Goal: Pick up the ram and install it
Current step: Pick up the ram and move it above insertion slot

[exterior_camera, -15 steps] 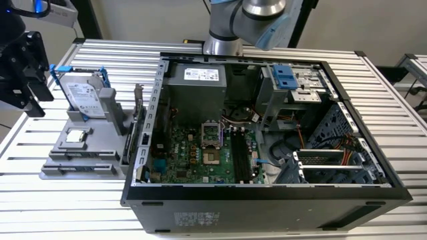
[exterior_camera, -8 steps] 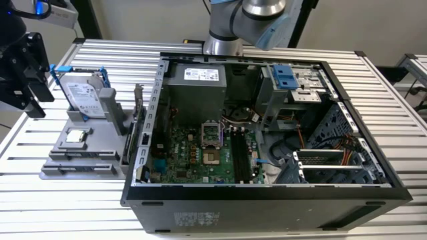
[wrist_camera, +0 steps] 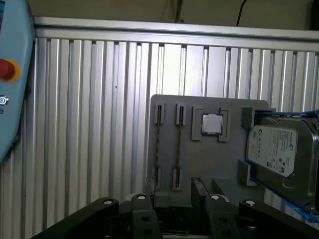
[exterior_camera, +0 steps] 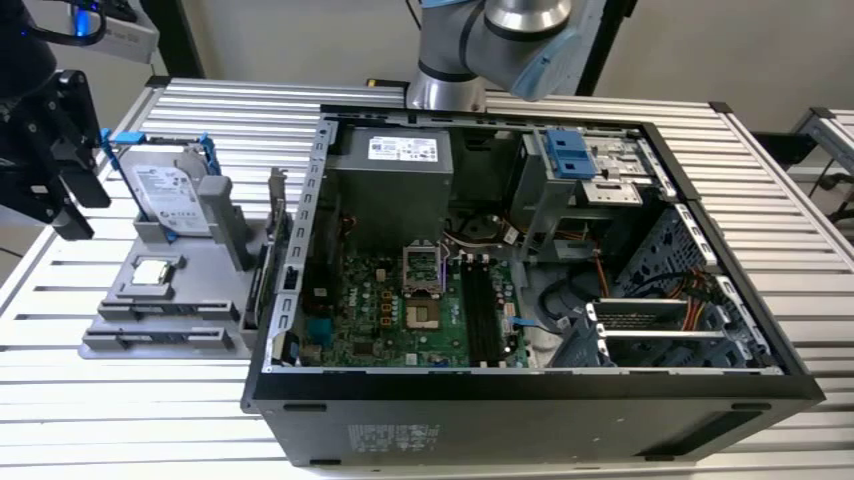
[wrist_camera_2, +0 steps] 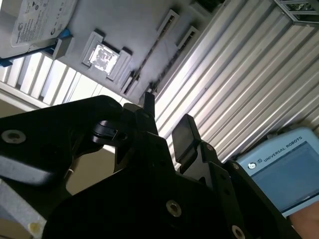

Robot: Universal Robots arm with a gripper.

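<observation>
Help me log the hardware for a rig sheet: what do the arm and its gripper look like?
The arm is silver-grey metal tubing with a light blue cap on its joint. The gripper is matt black, built of angular linked plates with round silver screw heads, and it ends in two slim, flat-faced fingers.

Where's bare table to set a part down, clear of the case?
Bare table lies between the grey tray and the near edge, and in a strip along the case on the exterior view's right. The tray, with its hard drive, and the case's inside are crowded.
</observation>
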